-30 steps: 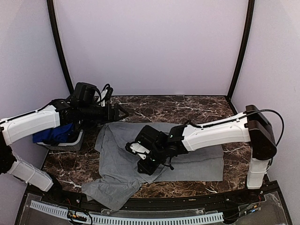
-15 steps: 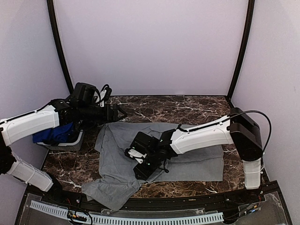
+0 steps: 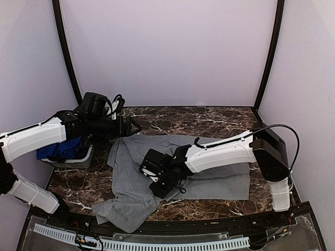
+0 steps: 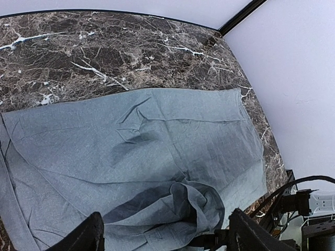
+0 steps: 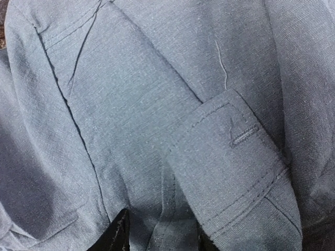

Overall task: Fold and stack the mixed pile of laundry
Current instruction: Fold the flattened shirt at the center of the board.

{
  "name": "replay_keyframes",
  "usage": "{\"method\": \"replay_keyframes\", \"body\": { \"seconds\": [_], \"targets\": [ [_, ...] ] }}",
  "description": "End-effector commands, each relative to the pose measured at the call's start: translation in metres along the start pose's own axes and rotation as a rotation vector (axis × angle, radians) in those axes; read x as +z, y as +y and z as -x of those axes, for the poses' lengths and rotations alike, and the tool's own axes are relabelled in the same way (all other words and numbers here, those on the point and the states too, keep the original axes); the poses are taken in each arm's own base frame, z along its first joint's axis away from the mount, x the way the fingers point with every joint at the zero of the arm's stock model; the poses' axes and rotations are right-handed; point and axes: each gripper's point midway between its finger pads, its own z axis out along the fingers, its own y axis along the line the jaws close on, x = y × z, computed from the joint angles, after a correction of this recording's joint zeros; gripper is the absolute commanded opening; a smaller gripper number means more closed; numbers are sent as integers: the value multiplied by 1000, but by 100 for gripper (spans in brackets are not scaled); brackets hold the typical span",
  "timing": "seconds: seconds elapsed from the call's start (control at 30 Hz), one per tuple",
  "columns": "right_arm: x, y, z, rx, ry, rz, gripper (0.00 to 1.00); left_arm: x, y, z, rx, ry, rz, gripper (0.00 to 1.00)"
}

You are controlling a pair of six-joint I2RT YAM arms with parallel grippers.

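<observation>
A grey shirt (image 3: pixel 131 157) lies spread on the marble table, and its lower left part hangs over the front edge. My right gripper (image 3: pixel 157 182) is low on the shirt's middle, part open at a raised fold of the grey shirt (image 5: pixel 131 104). A cuff with a buttonhole (image 5: pixel 235 151) lies beside its fingers (image 5: pixel 118 235). My left gripper (image 3: pixel 133 126) hovers open and empty over the shirt's far left corner. Its wide-apart fingers (image 4: pixel 89 235) frame the bunched cloth (image 4: pixel 157 141). A royal-blue T-shirt (image 3: pixel 60 149) lies in the basket at the left. No red-orange garment or dark cloth shows.
The small grey basket (image 3: pixel 78 161) stands at the table's left edge under my left arm. The marble table (image 3: pixel 209 117) shows bare at the back. A clear tray with a white ridged strip (image 3: pixel 141 243) runs along the front. Black frame posts (image 3: pixel 67 57) rise at both back corners.
My right gripper has moved down to the shirt and opened partway. The shirt's left side has hardly changed. The left arm has hardly moved.
</observation>
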Motion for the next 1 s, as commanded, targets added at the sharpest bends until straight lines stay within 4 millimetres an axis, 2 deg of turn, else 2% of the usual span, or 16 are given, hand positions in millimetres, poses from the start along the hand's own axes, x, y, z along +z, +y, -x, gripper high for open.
{"method": "replay_keyframes", "body": {
  "seconds": [0.0, 0.1, 0.2, 0.27, 0.4, 0.57, 0.7, 0.97],
  "targets": [
    [19, -27, -47, -43, 165, -188, 38, -6, 2, 0, 9, -10, 4, 81],
    [20, -32, -54, -47, 184, -216, 31, -5, 1, 1, 10, -11, -1, 81],
    [20, -29, -54, -46, 181, -205, 18, -4, 1, 0, 9, -8, -2, 81],
    [14, -28, -47, -41, 157, -198, 12, -4, 1, 0, 8, -6, -3, 81],
    [-5, -23, -27, -37, 90, -182, 6, -5, 1, -2, 8, -4, -6, 80],
    [-27, -27, -11, -27, 35, -179, 3, -4, 1, -2, 8, -3, -9, 80],
    [-31, -35, -9, -2, 25, -159, 10, -3, 5, -7, 4, 12, 6, 80],
    [-33, -38, -10, 39, 9, -91, 9, -8, 25, -41, -58, 51, 42, 80]
  ]
}}
